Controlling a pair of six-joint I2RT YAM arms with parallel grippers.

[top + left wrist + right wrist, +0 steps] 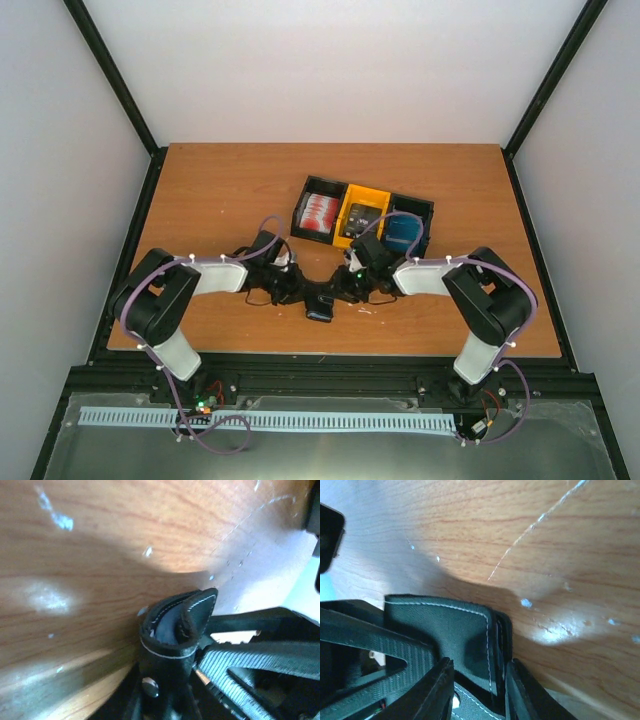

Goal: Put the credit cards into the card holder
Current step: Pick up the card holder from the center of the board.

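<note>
Overhead view of two robot arms meeting near the front of a wooden table point(200, 200). The card holder point(320, 308), small and black, sits between the left gripper point(290, 288) and the right gripper point(345, 288).

In the right wrist view, the right gripper's two fingers point(432, 690) stand slightly apart around the holder's stitched edge, not clamping it. In the left wrist view, the holder stands edge-on just ahead of the left gripper, with one ribbed finger of the right gripper beside it. The left gripper's own fingers are lost in shadow, so it cannot be told whether these jaws grip.

The task looks barely begun. The credit cards point(320, 215) are still in the tray point(300, 200), well beyond both grippers: red-and-white, dark and blue stacks. Neither gripper carries a card. The holder's mouth gapes a little, showing pale blue lining and no card.

The holder's inner pockets are mostly hidden, and both close-ups are blurred.
</note>
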